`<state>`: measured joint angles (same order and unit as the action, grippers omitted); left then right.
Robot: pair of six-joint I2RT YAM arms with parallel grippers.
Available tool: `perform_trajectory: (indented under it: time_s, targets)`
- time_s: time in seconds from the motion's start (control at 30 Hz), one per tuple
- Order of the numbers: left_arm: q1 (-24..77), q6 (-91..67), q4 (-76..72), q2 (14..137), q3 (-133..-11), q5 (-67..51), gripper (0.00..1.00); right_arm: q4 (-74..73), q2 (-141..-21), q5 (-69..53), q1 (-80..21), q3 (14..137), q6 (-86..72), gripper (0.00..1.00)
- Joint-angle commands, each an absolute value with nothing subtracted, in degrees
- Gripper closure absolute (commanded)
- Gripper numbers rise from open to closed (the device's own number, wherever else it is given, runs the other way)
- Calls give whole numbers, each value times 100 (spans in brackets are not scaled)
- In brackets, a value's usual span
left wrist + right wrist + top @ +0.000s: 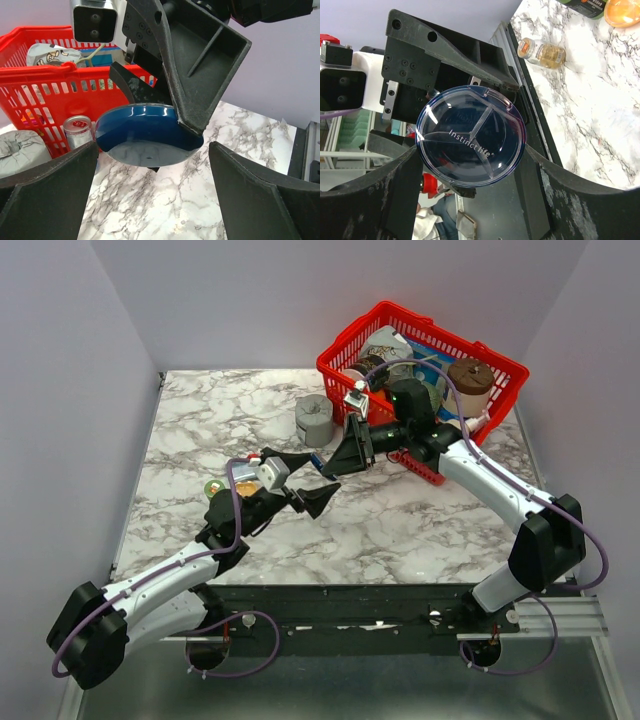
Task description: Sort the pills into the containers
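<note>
The dark blue round container (pixel 470 142) has a clear three-part lid marked "Instinct life". It sits between the fingers of my right gripper (pixel 470 150), which is shut on its rim and holds it above the table. It also shows in the left wrist view (pixel 147 135) and as a blue speck in the top view (pixel 316 462). My left gripper (pixel 152 147) is wide open and empty, facing the container just short of it; in the top view (pixel 322 478) the two grippers meet mid-table. The orange dish (pixel 622 10) lies on the marble. No loose pills show.
A small amber pill bottle (pixel 542 51) lies on the table near its front edge. The red plastic basket (pixel 420 365) full of items stands at the back right. The grey wrapped roll (pixel 315 418) stands left of it. A small can (pixel 77 131) stands by the basket.
</note>
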<state>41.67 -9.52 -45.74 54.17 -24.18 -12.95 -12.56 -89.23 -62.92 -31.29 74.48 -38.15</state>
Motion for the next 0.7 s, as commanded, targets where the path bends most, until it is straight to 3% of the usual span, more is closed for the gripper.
perform_trajectory:
  time_s: [0.0, 0.67]
  targets:
    - [4201, -870, -4940, 5353, -2355, -993, 1, -1055, -8807, -6539, -3129, 7348, -3920, 53]
    - [4201, -879, -4931, 5502, -2496, -1248, 5, -1002, -8824, -6566, -3138, 7286, -3946, 53]
